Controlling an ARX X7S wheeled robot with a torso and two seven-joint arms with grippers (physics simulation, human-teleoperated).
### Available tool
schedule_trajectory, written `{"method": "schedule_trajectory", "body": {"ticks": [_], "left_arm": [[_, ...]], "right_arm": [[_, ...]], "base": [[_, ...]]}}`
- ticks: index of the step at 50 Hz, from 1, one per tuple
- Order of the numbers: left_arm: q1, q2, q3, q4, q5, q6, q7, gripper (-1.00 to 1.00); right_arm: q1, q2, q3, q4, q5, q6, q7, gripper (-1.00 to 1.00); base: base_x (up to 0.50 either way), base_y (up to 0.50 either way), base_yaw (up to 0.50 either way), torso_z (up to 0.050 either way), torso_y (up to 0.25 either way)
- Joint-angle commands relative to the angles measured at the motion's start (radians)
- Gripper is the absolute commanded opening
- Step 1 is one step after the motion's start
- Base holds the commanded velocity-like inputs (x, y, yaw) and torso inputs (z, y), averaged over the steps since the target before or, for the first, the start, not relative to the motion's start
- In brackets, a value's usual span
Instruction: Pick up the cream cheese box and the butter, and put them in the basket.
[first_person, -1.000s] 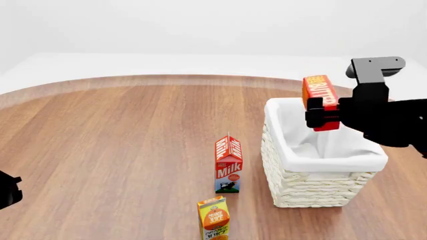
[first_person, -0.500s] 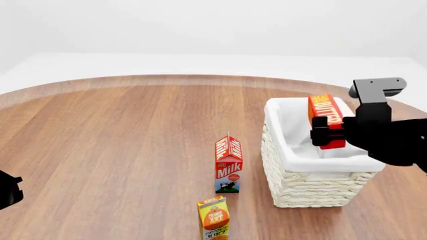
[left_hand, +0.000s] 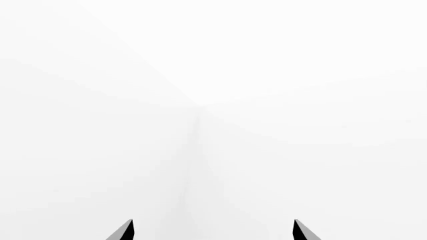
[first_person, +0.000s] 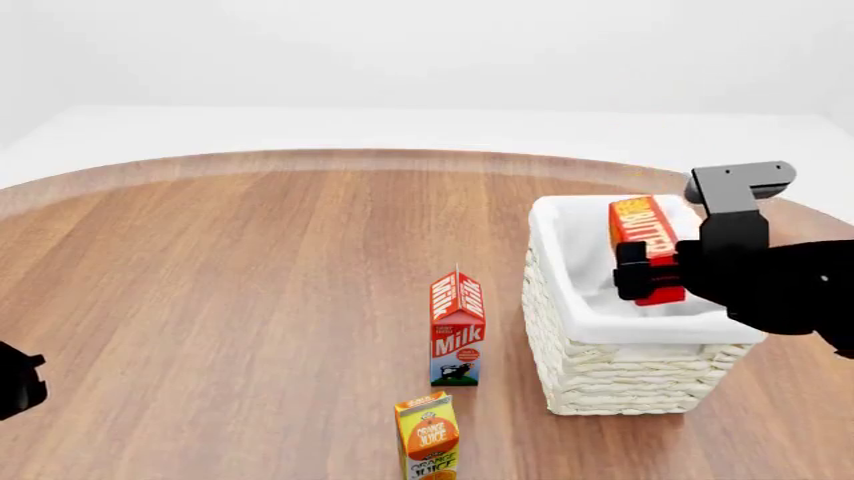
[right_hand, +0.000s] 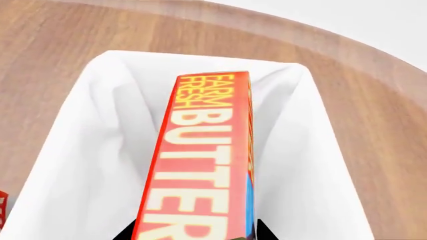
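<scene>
The black right gripper (first_person: 647, 272) is clamped on the oblong red-orange butter box (first_person: 642, 245), held upright inside the cream-white woven wicker basket (first_person: 627, 375), at 3 o'clock from the red milk carton (first_person: 457, 330). Left gripper (left_hand: 212, 231) fingers are apart.

The right tool (first_person: 650, 272) is clamped with its arm extended; the left tool (left_hand: 212, 231) gapes wide.

1. Oblong red-orange butter box (right_hand: 203, 165) is showing yellow lettering.
2. Cream-white woven wicker basket (first_person: 621, 375) is carrying a white cloth lining.
3. Red milk carton (first_person: 457, 330) is displaying white lettering.
4. Orange juice carton (first_person: 427, 437) is standing on brown wood-grain table (first_person: 227, 290).
</scene>
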Motion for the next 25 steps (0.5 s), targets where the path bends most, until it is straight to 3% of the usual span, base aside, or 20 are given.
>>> {"method": "schedule_trajectory", "body": {"ticks": [1, 18, 19, 25], "left_arm": [[0.001, 0.021, -0.027, -0.006, 0.010, 0.022, 0.027, 1.00], [-0.002, 0.022, -0.020, -0.009, 0.015, 0.021, 0.028, 1.00], [-0.002, 0.022, -0.020, -0.009, 0.014, 0.022, 0.029, 1.00], [-0.002, 0.023, -0.018, -0.011, 0.016, 0.025, 0.029, 1.00]], "right_arm": [[0.012, -0.033, 0.034, 0.016, -0.084, -0.009, -0.051, -1.00], [0.021, -0.050, 0.008, 0.050, -0.130, -0.023, -0.071, -1.00], [0.023, -0.051, 0.008, 0.045, -0.130, -0.021, -0.070, 1.00], [0.035, -0.052, 0.005, 0.041, -0.135, -0.018, -0.079, 1.00]], "base": [[0.00, 0.00, 0.00, 0.000, 0.000], [0.00, 0.00, 0.00, 0.001, 0.002], [0.00, 0.00, 0.00, 0.000, 0.000], [0.00, 0.00, 0.00, 0.000, 0.000]]}}
